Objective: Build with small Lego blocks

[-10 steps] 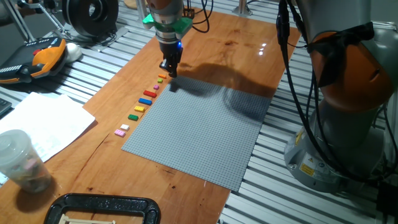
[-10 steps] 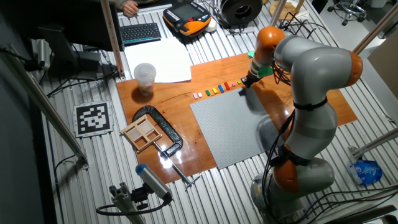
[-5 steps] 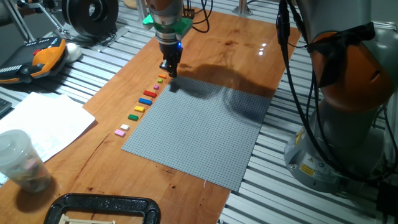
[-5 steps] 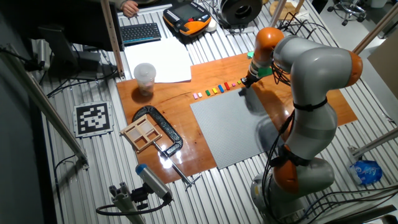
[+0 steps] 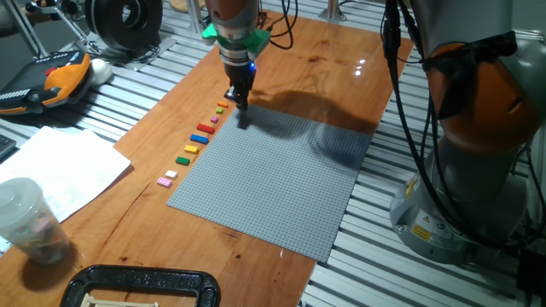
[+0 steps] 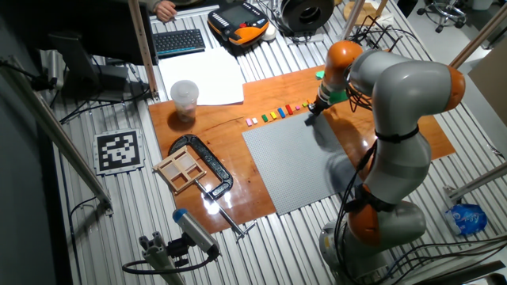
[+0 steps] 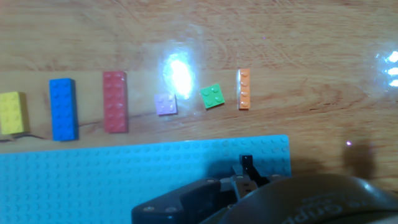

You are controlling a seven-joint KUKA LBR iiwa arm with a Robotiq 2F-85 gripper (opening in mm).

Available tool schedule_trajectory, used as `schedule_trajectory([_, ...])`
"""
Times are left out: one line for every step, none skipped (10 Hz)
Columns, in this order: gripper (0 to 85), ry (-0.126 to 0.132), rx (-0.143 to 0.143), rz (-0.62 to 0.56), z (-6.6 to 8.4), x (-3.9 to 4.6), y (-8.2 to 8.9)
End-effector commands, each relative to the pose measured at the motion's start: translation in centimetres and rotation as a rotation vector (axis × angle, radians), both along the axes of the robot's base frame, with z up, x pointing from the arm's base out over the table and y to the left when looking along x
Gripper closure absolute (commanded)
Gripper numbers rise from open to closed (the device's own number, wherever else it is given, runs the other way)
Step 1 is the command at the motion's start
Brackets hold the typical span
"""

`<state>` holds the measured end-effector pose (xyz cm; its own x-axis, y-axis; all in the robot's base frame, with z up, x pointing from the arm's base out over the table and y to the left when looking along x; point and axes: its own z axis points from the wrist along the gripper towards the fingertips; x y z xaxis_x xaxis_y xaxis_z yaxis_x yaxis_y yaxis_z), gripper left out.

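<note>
Gripper [image 5: 241, 104] low over far corner of grey baseplate [image 5: 281, 179], fingers close together; small black piece [image 7: 246, 163] at fingertips in hand view, grip on it unclear. Small Lego blocks [image 5: 201, 135] in row on wooden tabletop [image 5: 324, 60], just beside baseplate edge: yellow, blue, red, lilac, green, orange.

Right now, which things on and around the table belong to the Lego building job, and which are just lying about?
Belongs to the job:
row of small coloured plastic Lego bricks
large flat grey studded baseplate
arm's pincer, over the baseplate's far corner

Just lying about:
clear plastic cup
white paper sheets
black metal clamp
orange and black handheld controller
</note>
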<state>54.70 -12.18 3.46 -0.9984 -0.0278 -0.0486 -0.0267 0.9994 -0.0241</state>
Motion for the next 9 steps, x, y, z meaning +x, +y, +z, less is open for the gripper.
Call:
schedule_trajectory([85.0,0.001,0.003,0.001,-0.12,-0.07,-0.11])
schedule_trajectory([85.0,0.001,0.001,0.001,-0.14,-0.15,-0.08])
schedule_trajectory([85.0,0.000,0.001,0.001,-0.24,-0.18,-0.10])
schedule_trajectory([85.0,-0.003,0.000,0.003,-0.37,-0.21,-0.24])
schedule_trajectory([85.0,-0.006,0.000,0.006,-0.45,-0.24,-0.42])
schedule_trajectory([85.0,-0.008,-0.002,0.008,-0.50,-0.25,-0.58])
schedule_trajectory([85.0,-0.009,-0.002,0.006,-0.58,-0.30,-0.59])
schedule_trajectory([85.0,-0.011,-0.002,0.006,-0.65,-0.34,-0.61])
schedule_trajectory([85.0,-0.014,-0.003,0.006,-0.72,-0.38,-0.67])
